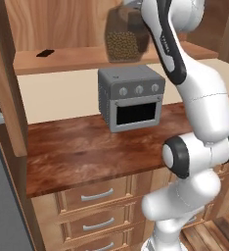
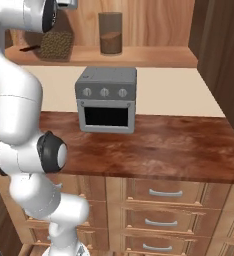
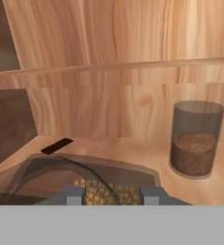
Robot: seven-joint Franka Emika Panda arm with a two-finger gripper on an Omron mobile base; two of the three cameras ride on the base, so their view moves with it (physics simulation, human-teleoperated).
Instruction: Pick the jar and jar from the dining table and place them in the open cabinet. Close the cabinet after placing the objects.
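Two dark glass jars: the gripper [image 3: 111,195] clamps the round-shouldered pellet jar [image 1: 124,41], the slim powder jar [image 3: 195,139] at two o'clock.

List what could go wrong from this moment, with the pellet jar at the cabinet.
1. The wide round-shouldered glass jar of olive-yellow pellets sits between the gripper fingers near the front of the brown wooden cabinet floor; if released too close to that edge, it might tip off.
2. The slim straight glass jar of light-brown powder stands close by; a sideways swing could knock it.
3. A small flat black object lies on the floor; setting the jar on it might leave it tilted.
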